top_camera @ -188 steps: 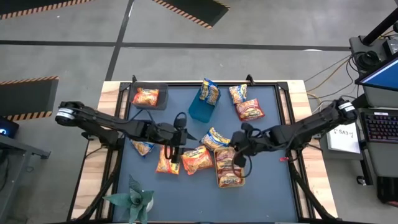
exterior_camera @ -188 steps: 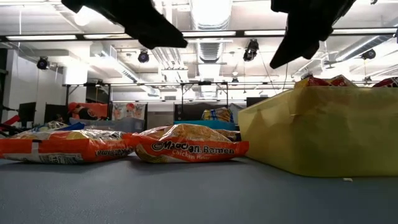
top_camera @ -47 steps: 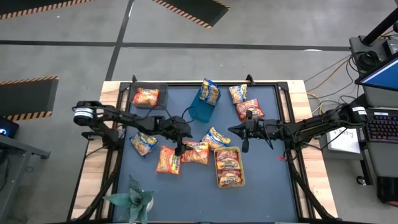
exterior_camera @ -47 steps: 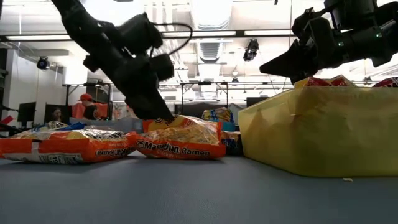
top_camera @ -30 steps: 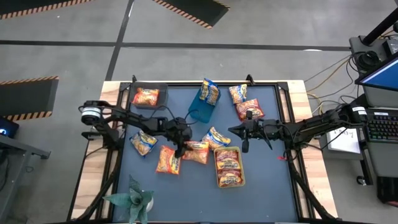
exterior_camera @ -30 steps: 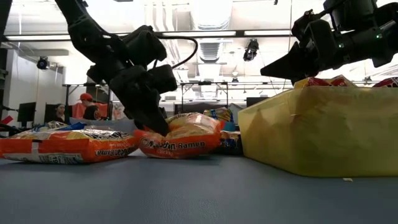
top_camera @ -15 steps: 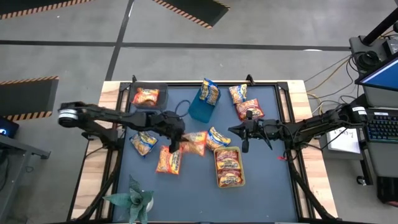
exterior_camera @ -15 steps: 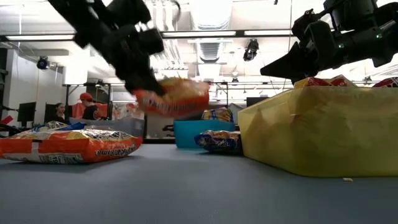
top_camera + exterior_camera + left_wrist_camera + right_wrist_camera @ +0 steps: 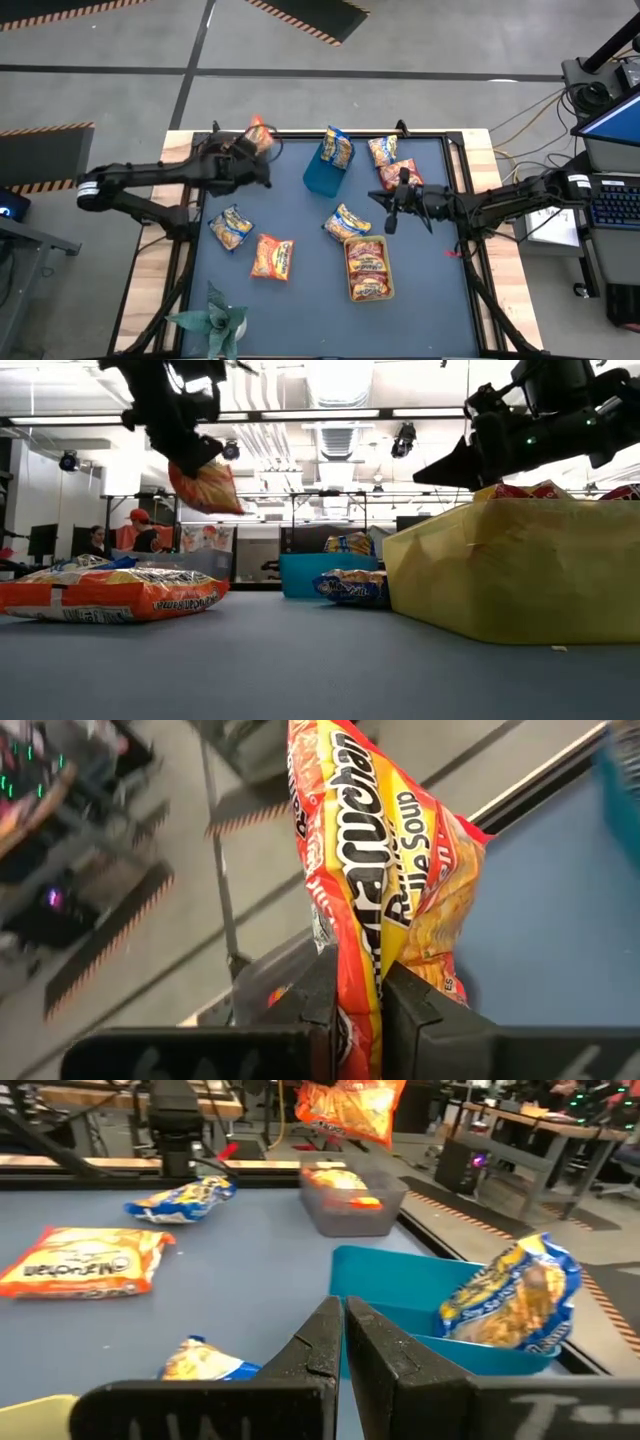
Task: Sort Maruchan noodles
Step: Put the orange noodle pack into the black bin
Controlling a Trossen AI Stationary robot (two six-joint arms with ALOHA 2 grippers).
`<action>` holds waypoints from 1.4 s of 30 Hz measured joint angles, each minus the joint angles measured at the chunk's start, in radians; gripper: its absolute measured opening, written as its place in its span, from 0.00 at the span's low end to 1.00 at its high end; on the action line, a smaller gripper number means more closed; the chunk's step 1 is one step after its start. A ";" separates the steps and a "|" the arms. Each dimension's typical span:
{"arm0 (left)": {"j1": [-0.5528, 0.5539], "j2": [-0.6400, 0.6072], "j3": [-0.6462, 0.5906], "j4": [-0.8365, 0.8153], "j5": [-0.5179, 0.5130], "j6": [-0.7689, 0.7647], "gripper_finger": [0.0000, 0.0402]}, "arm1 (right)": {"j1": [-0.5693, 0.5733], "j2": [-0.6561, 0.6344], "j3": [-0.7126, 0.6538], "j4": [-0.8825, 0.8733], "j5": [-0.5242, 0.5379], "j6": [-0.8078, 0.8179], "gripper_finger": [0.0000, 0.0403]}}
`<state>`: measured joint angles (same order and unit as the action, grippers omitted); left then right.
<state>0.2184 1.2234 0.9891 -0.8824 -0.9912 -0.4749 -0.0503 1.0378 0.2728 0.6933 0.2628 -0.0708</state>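
Observation:
My left gripper is shut on an orange Maruchan noodle packet, held in the air at the table's far left, over a grey bin that has an orange packet in it. The held packet also shows in the low view and in the left wrist view. My right gripper hovers shut right of centre, touching nothing. An orange packet and two blue-and-yellow packets lie flat on the mat. My left gripper pinches the orange packet between its two fingers, across its flat faces near one end. The fingers slant downward toward the table's far side. The packet is lifted clear and hangs tilted below and ahead of the fingers, crumpled along its length.
A blue bin with a blue-and-yellow packet stands at far centre. A yellow-green bin of red packets sits near right of centre. Two more packets lie far right. A plant stands at the near left edge.
My left gripper has shut on the orange packet in the middle of the table, risen, and swung toward the far left corner, turning as it went. The packet has been lifted clear of the mat and now hangs over the grey bin.

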 joint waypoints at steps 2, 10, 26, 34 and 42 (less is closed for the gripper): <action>0.056 0.030 0.014 -0.003 0.040 0.000 0.04 | -0.013 0.000 0.000 0.000 0.000 -0.004 0.02; 0.188 0.190 0.029 -0.043 0.088 -0.017 0.04 | -0.037 0.000 0.000 -0.009 0.000 -0.019 0.02; 0.201 0.380 0.030 -0.042 0.024 -0.111 0.04 | -0.038 0.000 0.000 -0.008 0.000 -0.027 0.02; 0.201 0.401 0.030 -0.022 0.038 -0.133 0.08 | -0.038 0.000 0.000 -0.009 0.000 -0.025 0.02; 0.197 0.399 0.030 -0.016 0.081 -0.102 0.23 | -0.038 0.000 0.000 -0.009 0.000 -0.022 0.02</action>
<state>0.4150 1.6226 1.0191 -0.8982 -0.9098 -0.5766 -0.0887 1.0378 0.2729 0.6846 0.2626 -0.0932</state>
